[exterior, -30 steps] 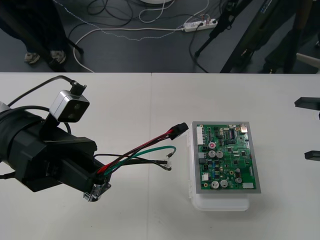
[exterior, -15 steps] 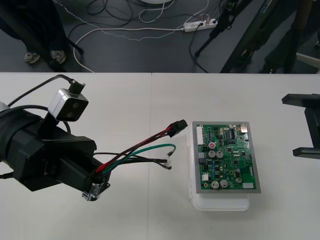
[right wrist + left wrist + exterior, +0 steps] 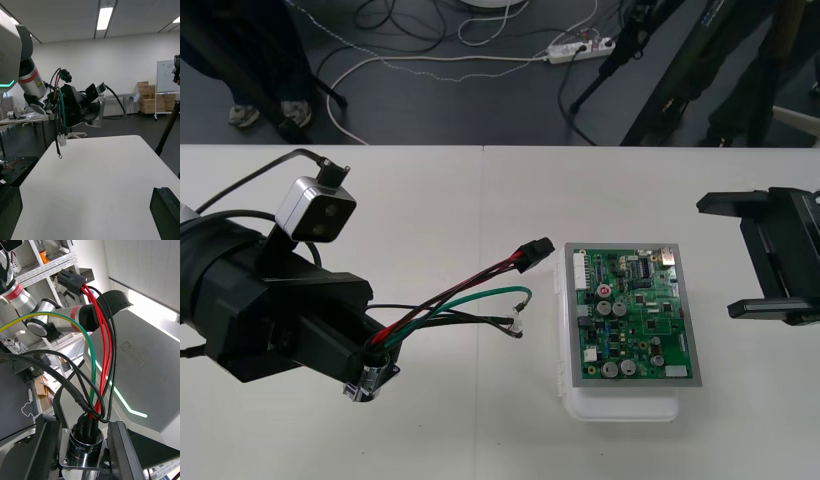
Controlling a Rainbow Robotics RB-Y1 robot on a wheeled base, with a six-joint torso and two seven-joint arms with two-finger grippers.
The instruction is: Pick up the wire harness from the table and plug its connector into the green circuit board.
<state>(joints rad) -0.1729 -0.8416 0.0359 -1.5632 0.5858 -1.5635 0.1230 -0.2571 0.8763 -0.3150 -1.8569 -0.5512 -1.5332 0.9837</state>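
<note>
Count: one wire harness (image 3: 460, 305), one green circuit board (image 3: 632, 312) on one white base (image 3: 620, 405), two grippers, one table (image 3: 480, 200). Harness: a loose bundle of red, black and one green wire (image 3: 92, 363), with a small black plug (image 3: 536, 254) at one end and a round metal socket (image 3: 372, 380) with a flange at the other; two side leads ending in a small white connector (image 3: 516, 322) and a ring terminal (image 3: 525, 293). Held off the table, left of the board and apart from it, the plug not in the board. Long axis diagonal in the front view: socket at the near left, plug at the far right, pointing toward the board's far left corner and stopping just short of it. Left gripper (image 3: 375, 372): clenched on the socket, one black finger (image 3: 45, 450) on either side of the metal body (image 3: 85, 450). Right gripper (image 3: 717, 256): released, fingers (image 3: 167, 210) spread wide, hanging right of the board and well apart from the harness.
</note>
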